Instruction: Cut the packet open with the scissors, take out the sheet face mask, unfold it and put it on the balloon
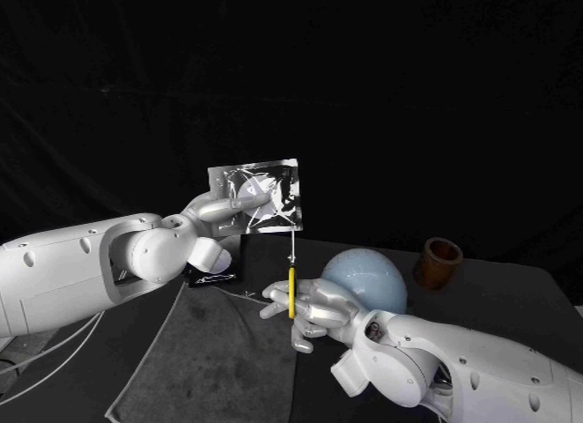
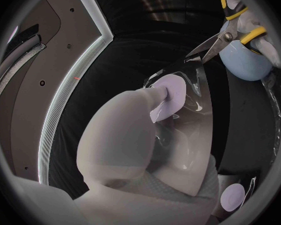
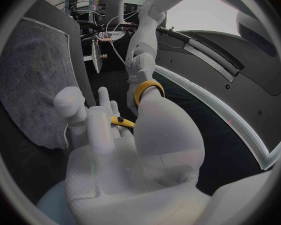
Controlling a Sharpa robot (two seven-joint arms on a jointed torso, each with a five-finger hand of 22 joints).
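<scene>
The left hand (image 1: pixel 222 211) pinches the packet (image 1: pixel 276 181) upright, its fingers covering part of the packet. Just below, the right hand (image 1: pixel 311 308) grips the scissors (image 1: pixel 291 280) — blades too thin to read — with the balloon (image 1: pixel 368 275) just behind it, partly hidden.

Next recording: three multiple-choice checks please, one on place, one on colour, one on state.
1. The balloon is: A held in the air; B on the table beside the brown cup; C on the floor.
2. The scissors' handles are: A red; B black; C yellow.
3. The packet is: A flat on the table; B held up by the left hand; C inside the cup.
Key: 1B, it stands next to the cup; 2C, yellow shows in the right hand; 3B, the left hand's fingers pinch it aloft.
</scene>
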